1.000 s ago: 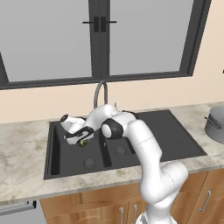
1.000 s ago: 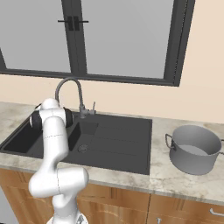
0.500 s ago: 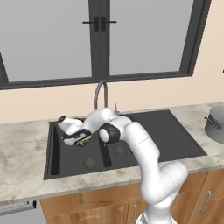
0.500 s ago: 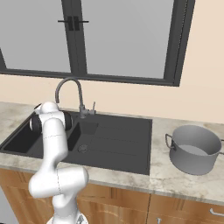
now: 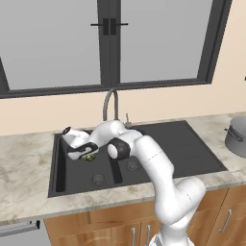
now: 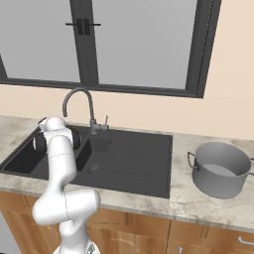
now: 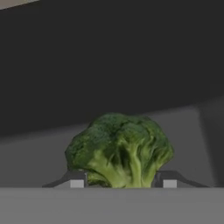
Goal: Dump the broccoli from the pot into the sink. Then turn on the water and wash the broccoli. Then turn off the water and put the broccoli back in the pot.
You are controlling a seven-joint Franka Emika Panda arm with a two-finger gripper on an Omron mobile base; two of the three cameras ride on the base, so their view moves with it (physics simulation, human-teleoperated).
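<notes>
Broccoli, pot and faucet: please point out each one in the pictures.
broccoli (image 7: pixel 119 148), hand view, on its green crown.
pot (image 6: pixel 221 168), right base view, on its outer wall.
faucet (image 6: pixel 79 93), right base view, on its curved neck.

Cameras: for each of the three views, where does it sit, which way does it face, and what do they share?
Left base view: behind the arm's left, facing the sink and window; arm and hand over the large basin.
Right base view: behind its right, same sink, pot on the counter; arm at left.
Hand view: looks along the fingertips at the broccoli.
Shared: both base views show the faucet.
</notes>
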